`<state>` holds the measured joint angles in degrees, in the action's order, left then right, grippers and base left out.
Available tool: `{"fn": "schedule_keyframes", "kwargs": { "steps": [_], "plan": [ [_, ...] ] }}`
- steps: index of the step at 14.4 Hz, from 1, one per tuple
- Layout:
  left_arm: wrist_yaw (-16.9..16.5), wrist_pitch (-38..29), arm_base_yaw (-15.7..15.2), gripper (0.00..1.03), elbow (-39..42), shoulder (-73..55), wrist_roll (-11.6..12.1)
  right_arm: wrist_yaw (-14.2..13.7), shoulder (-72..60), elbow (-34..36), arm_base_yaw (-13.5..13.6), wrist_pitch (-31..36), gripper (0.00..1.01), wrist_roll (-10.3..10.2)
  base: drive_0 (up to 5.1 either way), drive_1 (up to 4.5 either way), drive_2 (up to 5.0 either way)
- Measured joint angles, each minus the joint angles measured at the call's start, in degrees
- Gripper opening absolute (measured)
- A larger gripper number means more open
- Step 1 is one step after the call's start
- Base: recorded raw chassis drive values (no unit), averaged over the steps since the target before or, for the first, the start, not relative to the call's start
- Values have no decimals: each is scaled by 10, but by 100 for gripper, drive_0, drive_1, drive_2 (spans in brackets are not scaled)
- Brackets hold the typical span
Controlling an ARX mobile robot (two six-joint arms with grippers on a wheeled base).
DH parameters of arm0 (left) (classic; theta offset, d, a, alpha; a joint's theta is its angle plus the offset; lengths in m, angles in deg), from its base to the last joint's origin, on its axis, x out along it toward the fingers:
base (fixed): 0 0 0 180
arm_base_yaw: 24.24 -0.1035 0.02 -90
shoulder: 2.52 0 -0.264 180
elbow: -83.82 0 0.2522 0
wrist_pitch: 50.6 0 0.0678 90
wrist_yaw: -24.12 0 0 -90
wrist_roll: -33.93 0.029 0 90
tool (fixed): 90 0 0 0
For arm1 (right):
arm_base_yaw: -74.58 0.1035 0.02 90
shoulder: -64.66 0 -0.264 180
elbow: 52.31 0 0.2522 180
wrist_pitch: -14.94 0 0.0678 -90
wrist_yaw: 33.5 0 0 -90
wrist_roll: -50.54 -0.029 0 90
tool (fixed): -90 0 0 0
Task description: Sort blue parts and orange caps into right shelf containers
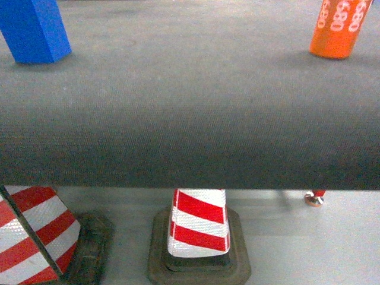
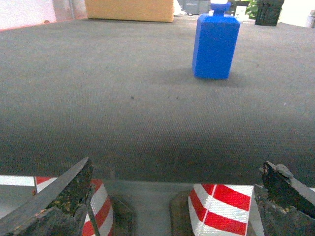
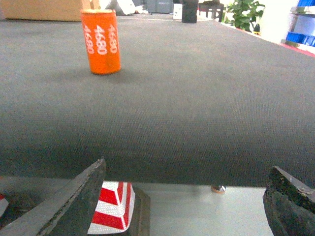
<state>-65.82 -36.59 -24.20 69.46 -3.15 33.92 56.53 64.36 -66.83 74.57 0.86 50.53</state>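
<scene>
Floor cones (image 1: 199, 228) clearest from head

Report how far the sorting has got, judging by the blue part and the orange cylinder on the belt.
Nothing looks sorted yet. The blue part and the orange cylinder both stand upright on the dark belt. Nothing is in hand: the left gripper and right gripper are open and empty. Both pickups and placements remain; no containers are clearly in view.
</scene>
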Motion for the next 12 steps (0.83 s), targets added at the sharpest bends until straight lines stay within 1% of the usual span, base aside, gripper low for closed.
{"fn": "schedule_keyframes", "kwargs": {
  "steps": [12],
  "plan": [
    [0,-4,0,98,0,0,0,0,0,0,0,6,98,0,0,0,0]
  ]
}}
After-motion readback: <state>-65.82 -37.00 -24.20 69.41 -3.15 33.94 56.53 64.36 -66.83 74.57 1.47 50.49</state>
